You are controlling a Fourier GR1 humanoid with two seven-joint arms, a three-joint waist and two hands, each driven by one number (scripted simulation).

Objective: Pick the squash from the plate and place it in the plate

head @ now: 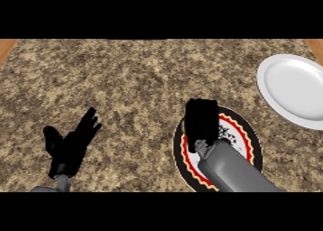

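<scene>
**A:** Where is the right hand?

**B:** The right hand (200, 119) sits lower right of centre, over the upper left part of the dark plate (251, 140) with the red-banded rim. Its grey forearm (236, 173) crosses that plate from the lower edge.

**A:** Does it hold the squash?

**B:** I cannot tell whether it is open or closed. The squash is hidden from view.

**A:** And elsewhere?

**B:** The white plate (298, 90) lies at the upper right, apart from the dark plate. The left hand (69, 144) rests at the lower left, open with fingers up, over the speckled counter (124, 76).
</scene>
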